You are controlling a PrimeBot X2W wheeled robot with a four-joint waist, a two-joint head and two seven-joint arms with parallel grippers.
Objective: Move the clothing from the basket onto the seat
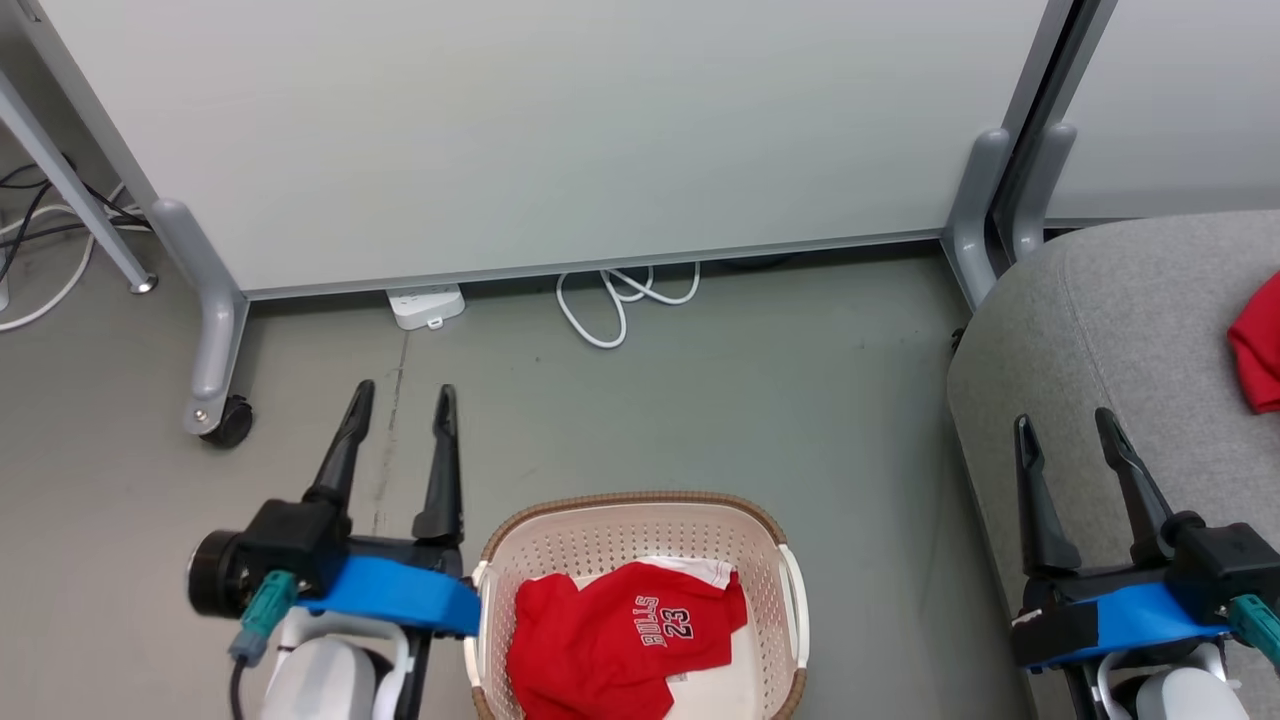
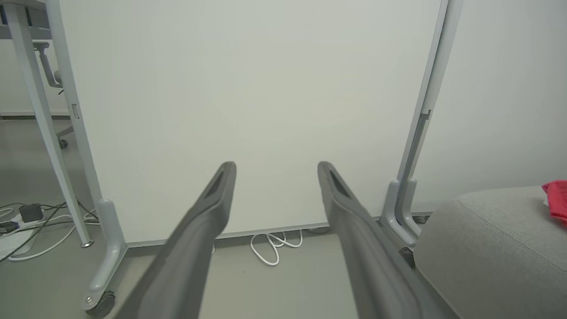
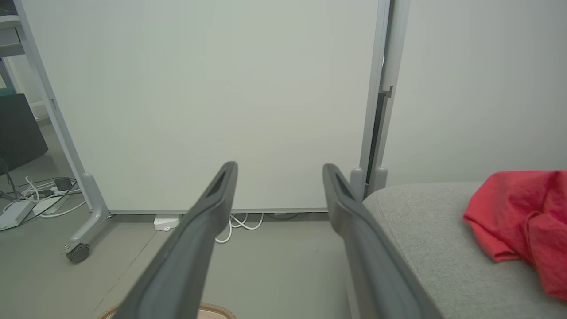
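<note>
Bare floor [image 1: 760, 380] is seen between a white panel [image 1: 560, 130] and the basket [image 1: 640, 500], with the seat [image 1: 1100, 330] at its right edge. A red jersey [image 1: 620, 630] is held in the basket; another red garment [image 1: 1258, 350] is laid on the seat. The left gripper [image 1: 406, 388] beside the basket and the right gripper [image 1: 1063, 416] over the seat's edge are spread wide and empty

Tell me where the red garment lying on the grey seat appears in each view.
Head view: the red garment at the right edge, on the grey seat.
Left wrist view: the garment at the right edge, below the middle.
Right wrist view: the garment at lower right.
Shared landmark: the looped white cable below the panel.
</note>
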